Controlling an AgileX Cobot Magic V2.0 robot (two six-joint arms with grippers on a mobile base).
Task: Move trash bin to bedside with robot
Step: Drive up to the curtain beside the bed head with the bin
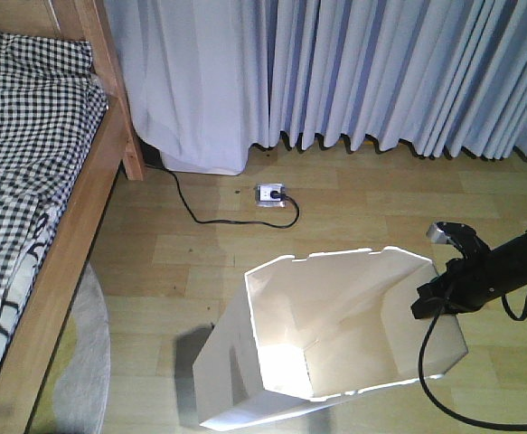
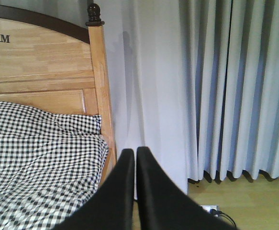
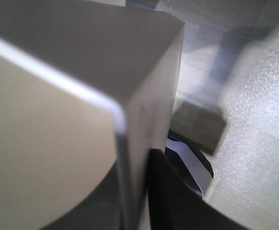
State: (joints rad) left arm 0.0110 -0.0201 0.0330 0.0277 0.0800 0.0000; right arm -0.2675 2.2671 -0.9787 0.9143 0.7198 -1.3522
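The white trash bin (image 1: 335,344) is tilted with its cut-corner opening towards the front camera, in the air above the wooden floor right of the bed. My right gripper (image 1: 435,294) grips its right rim. In the right wrist view the right gripper (image 3: 132,184) is shut on the thin bin wall (image 3: 58,120), one finger inside and one outside. The bedside, a light-brown bed frame (image 1: 73,235) with checkered bedding (image 1: 19,136), lies at the left, a floor strip away from the bin. My left gripper (image 2: 132,152) is shut and empty, held in the air facing the bed post (image 2: 101,86).
Pale curtains (image 1: 381,72) hang along the back wall. A power strip (image 1: 270,193) with a black cable (image 1: 200,212) lies on the floor behind the bin. A grey round rug (image 1: 87,362) sits beside the bed frame.
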